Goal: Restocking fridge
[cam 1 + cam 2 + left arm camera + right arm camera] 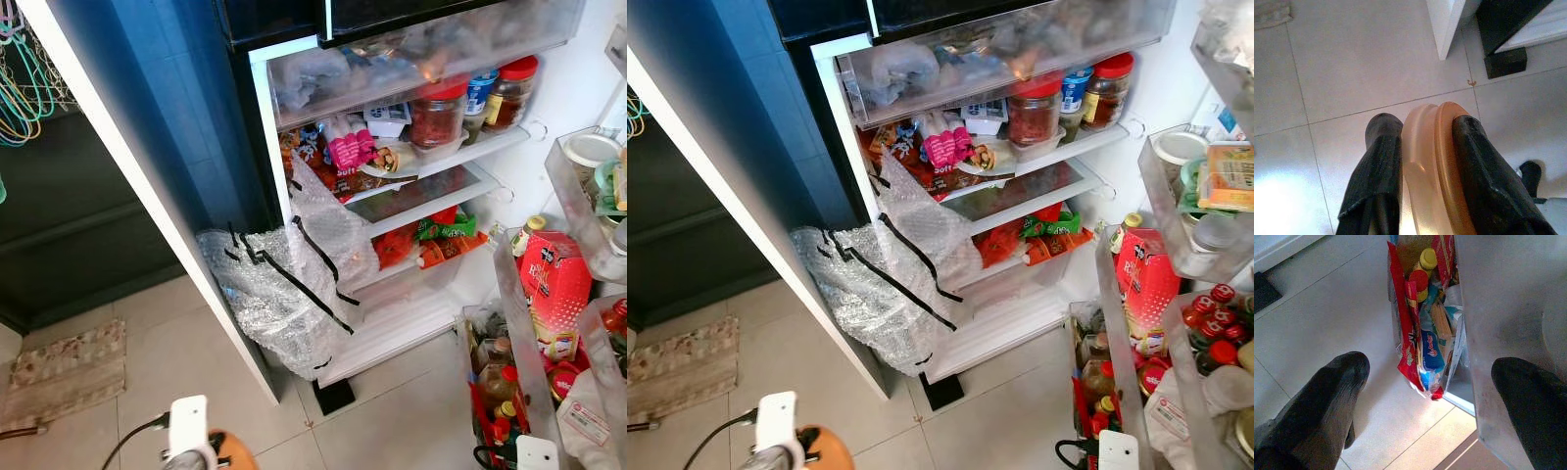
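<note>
Fridge [294,127] is white inside w/ a dark blue side panel. Red-lidded jars [438,110] up top, one more w/ a blue-and-white label [480,90]. Pink packet [350,144] on the shelf, green and orange-red packs [436,240] lower down. Red carton [554,284] in the door rack (white lettering). Clear bubble wrap [284,279] crossed w/ black tape strips. Floor tiles [147,362] pale grey-beige; mat [64,367] is faded beige w/ a blotchy floral-ish print. Left gripper [1422,147] has black fingers on an amber-orange translucent lid [1432,166]. Right gripper [1430,377] also black
</note>
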### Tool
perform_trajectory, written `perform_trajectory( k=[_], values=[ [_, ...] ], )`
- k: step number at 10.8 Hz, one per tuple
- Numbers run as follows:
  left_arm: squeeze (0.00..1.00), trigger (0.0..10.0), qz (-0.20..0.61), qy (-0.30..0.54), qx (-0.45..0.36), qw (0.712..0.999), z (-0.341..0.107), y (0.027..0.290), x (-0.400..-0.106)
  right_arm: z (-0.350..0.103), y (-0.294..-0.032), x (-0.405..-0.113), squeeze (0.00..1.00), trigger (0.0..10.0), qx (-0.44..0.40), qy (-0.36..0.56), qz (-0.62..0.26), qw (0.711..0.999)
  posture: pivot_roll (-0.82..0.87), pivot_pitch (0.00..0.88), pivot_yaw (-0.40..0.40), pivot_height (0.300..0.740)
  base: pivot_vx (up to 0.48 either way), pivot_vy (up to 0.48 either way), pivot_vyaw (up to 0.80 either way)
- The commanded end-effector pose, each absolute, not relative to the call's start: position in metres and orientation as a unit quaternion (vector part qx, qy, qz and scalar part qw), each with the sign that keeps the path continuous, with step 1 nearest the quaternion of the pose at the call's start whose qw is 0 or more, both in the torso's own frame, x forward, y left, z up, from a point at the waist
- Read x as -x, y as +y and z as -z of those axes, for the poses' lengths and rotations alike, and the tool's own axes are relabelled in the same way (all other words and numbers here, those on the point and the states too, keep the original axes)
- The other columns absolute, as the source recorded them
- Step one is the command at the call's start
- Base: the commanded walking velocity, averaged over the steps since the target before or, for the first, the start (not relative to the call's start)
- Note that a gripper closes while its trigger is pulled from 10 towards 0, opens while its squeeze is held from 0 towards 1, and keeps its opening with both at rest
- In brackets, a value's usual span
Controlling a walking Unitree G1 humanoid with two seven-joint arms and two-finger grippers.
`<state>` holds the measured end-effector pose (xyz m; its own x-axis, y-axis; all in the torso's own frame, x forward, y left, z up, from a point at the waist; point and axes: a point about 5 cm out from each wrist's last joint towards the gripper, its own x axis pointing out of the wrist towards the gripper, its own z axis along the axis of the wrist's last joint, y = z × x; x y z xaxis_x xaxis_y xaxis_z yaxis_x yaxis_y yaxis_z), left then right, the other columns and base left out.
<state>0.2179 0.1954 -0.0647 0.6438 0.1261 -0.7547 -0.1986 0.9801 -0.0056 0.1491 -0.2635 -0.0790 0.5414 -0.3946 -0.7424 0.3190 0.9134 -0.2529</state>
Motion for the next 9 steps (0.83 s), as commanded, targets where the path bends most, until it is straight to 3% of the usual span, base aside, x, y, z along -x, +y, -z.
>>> perform_trajectory(
  k=[1, 6, 9],
  values=[
    [0.00, 10.0, -0.095, 0.433, 0.036, 0.896, 0.071, 0.202, -0.207, 0.076, -0.278, -0.141, 0.00, 10.0, 0.051, 0.430, 0.232, 0.871, 0.02, 0.130, 0.067, 0.729, 0.000, 0.000, 0.00],
    [0.00, 10.0, -0.100, 0.442, 0.032, 0.891, 0.076, 0.214, -0.191, 0.060, -0.341, -0.096, 0.00, 10.0, 0.082, 0.433, 0.326, 0.836, 0.01, 0.145, 0.071, 0.729, 0.000, 0.000, 0.00],
    [0.00, 10.0, -0.100, 0.443, 0.032, 0.890, 0.077, 0.215, -0.190, 0.067, -0.326, -0.102, 0.00, 10.0, 0.064, 0.438, 0.314, 0.840, 0.01, 0.142, 0.072, 0.729, 0.000, 0.000, 0.00]
  ],
)
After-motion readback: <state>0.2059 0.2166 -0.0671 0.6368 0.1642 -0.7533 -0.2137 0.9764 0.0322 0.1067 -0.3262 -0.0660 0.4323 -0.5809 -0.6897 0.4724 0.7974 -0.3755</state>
